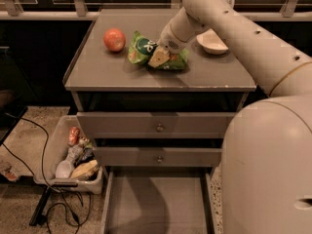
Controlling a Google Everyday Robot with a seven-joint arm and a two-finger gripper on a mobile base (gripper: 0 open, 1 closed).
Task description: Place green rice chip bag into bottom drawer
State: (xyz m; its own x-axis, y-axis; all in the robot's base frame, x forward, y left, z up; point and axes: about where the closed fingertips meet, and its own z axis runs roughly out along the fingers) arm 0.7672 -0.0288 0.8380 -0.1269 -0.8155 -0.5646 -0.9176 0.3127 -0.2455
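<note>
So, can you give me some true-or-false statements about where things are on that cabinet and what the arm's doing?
1. The green rice chip bag lies on the cabinet top. True.
2. The bottom drawer is pulled out. True.
3. The gripper hangs over that drawer. False: the gripper is down at the bag on the cabinet top.
4. The white bowl sits inside the drawer. False: the bowl stands on the cabinet top.

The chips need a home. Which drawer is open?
The bottom drawer, pulled out; the two knobbed drawers above are shut. The gripper is at the green bag on top.
</note>
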